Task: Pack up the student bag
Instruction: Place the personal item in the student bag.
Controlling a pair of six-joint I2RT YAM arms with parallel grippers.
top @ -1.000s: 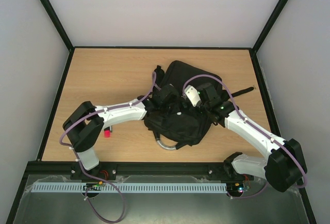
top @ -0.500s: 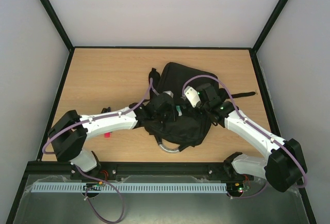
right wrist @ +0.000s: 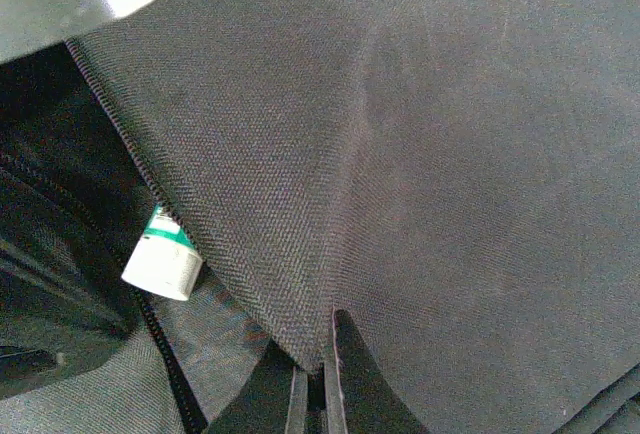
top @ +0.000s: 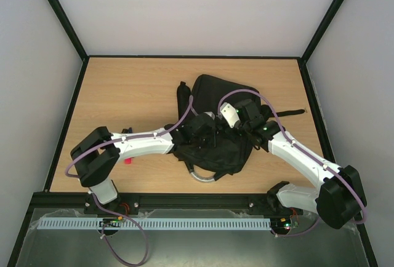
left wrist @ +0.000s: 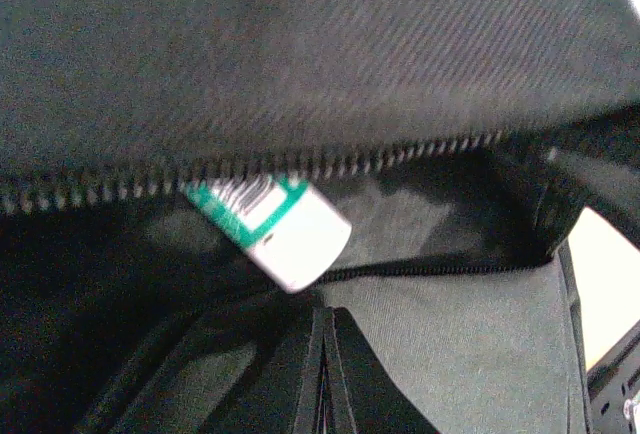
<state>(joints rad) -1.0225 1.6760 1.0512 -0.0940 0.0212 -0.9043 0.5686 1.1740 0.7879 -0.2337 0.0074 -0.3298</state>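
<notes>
- Left arm: compared w/ half a second ago its elbow is pulled back in, and the left gripper [top: 205, 130] still sits over the mouth of the bag [top: 218, 88], just shifted a little.
- The green-white tube [left wrist: 285, 226], which was showing from above at the opening a moment ago, is now covered by the gripper in the top view.
- In the left wrist view the tube lies inside the opening, one end tucked under the zipper [left wrist: 120, 186] and the white cap end poking out.
- Left gripper's fingers are pressed together w/ nothing between them, so the tube looks released. I judge this item is about packed but not yet fully in.
- Right gripper [right wrist: 315, 366] is clamped on the edge of the flap [right wrist: 420, 154] and lifts it, which holds the pocket open.
- Around: a small red thing [top: 128, 159] lies on the table [top: 123, 88] near the left arm, probably the next item.
- A grey loop [top: 200, 175] sticks out at the bag's near edge, and a strap [top: 289, 112] trails to the right.
- In the way: the low zipper edge may catch the tube if it is pushed deeper.
</notes>
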